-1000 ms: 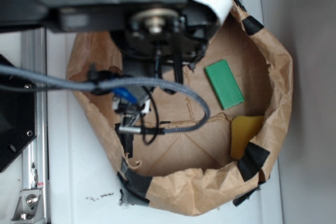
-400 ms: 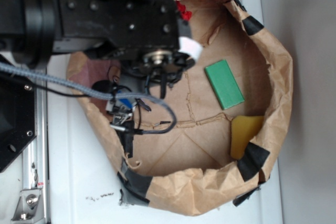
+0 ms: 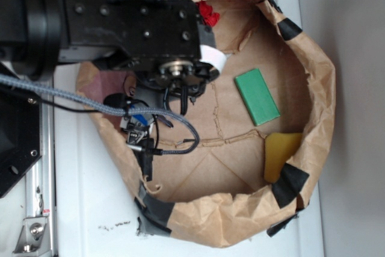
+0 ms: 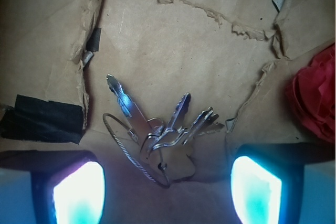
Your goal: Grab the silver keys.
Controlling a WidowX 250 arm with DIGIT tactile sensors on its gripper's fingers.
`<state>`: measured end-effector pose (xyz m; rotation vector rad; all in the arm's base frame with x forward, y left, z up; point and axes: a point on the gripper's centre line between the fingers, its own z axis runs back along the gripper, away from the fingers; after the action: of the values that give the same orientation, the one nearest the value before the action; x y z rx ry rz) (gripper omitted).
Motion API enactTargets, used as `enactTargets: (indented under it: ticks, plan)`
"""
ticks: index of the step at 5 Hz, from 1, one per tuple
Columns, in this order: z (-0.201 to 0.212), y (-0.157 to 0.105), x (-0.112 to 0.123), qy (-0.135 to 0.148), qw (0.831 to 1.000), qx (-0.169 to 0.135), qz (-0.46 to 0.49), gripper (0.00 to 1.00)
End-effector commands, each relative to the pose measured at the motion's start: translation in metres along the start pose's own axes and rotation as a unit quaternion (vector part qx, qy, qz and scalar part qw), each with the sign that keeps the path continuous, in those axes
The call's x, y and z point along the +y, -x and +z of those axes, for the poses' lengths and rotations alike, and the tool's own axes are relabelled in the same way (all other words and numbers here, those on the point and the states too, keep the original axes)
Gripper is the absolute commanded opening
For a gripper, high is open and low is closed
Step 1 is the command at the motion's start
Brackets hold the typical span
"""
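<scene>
Wrist view shows the silver keys (image 4: 157, 129) lying flat on the brown paper floor of the paper bag (image 3: 313, 88), fanned out from one ring, with a thin wire loop curving off to their left. They sit between the two glowing pads (image 4: 79, 192) of the gripper (image 4: 167, 190), nearer the left pad than the right; the jaws stand wide apart with nothing in them. To the left of the keys is a strip of black tape (image 4: 42, 119) on the paper, and a red crumpled thing (image 4: 315, 98) sits at the right edge. In the exterior view the arm covers the keys almost completely, so their place in the bag can only be judged as under the wrist, left of the green block (image 3: 257, 96) and the yellow block (image 3: 280, 154). The likely trouble is that the keys lie so flat and so spread: the pads may close over the blades, slide off the metal, or catch only the wire loop. Being off-centre, the bunch may be pushed aside, not pinched. How high the pads are above the paper is hard to make out, and their lower parts are cut off.
</scene>
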<state>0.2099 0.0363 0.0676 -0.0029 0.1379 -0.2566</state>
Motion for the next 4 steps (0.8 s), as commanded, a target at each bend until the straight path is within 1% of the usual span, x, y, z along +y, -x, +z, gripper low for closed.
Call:
enactTargets:
  ticks: [1, 2, 3, 4]
  plan:
    - [0.007, -0.002, -0.001, -0.007, 1.0, -0.018, -0.003, 1.0]
    - [0.007, -0.002, -0.001, -0.007, 1.0, -0.018, -0.003, 1.0]
    - [-0.01, -0.018, -0.001, -0.011, 0.999, -0.023, -0.037, 1.0]
    - [-0.004, -0.015, -0.005, -0.007, 0.999, -0.025, -0.037, 1.0]
